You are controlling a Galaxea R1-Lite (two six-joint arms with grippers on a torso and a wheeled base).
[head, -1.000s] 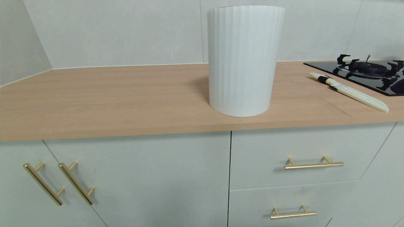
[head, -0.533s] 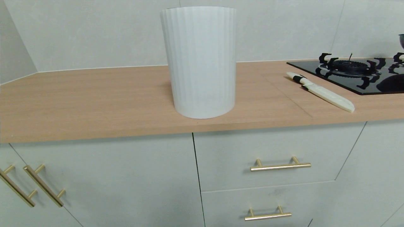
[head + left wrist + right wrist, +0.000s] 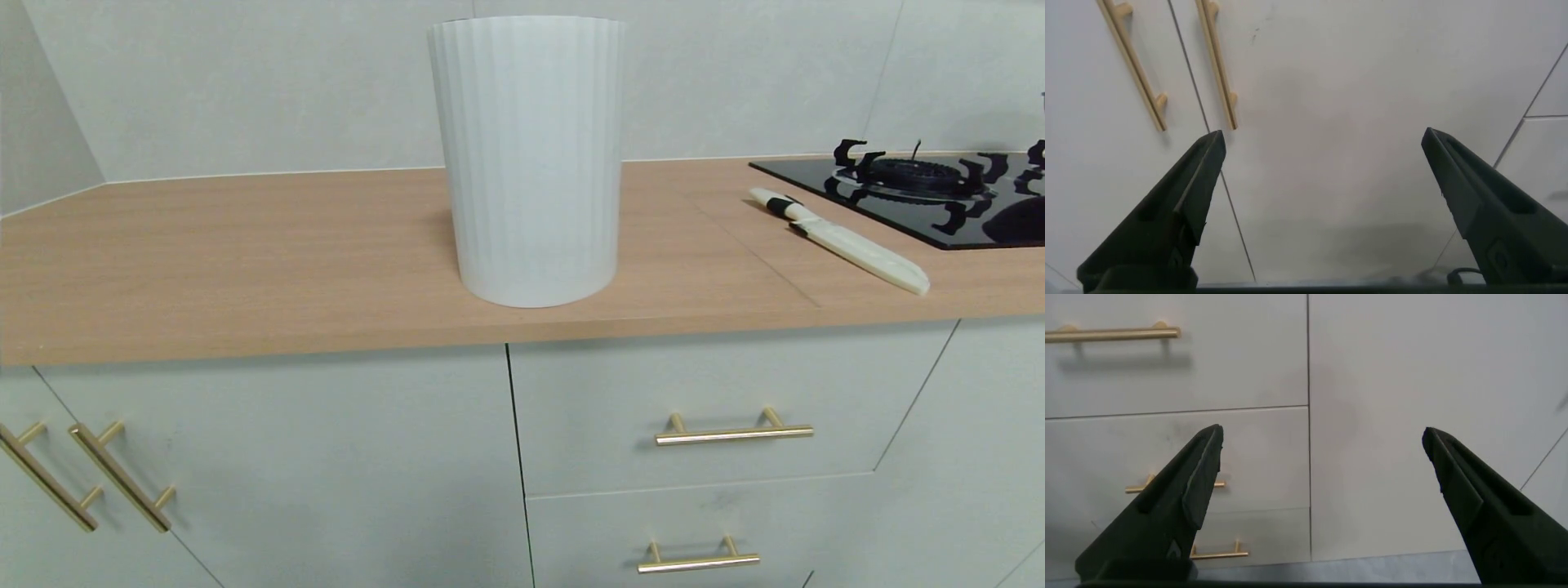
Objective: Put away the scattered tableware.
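A tall white ribbed container (image 3: 531, 159) stands near the front edge of the wooden countertop (image 3: 229, 253). To its right lies a cream knife (image 3: 841, 239) with a black band on the handle, close to the black stove top (image 3: 922, 200). My left gripper (image 3: 1323, 143) is open with nothing between its fingers, facing the pale cabinet doors below the counter. My right gripper (image 3: 1323, 441) is open too, empty, facing the drawer fronts.
Grey cabinet doors with gold bar handles (image 3: 122, 488) sit below the counter on the left. Two drawers with gold handles (image 3: 733, 430) are on the right. A tiled wall backs the counter. The counter left of the container is bare.
The camera has swung: the whole scene shifted left by half a second ago, then slightly back right. Nothing on the counter has moved relative to it.
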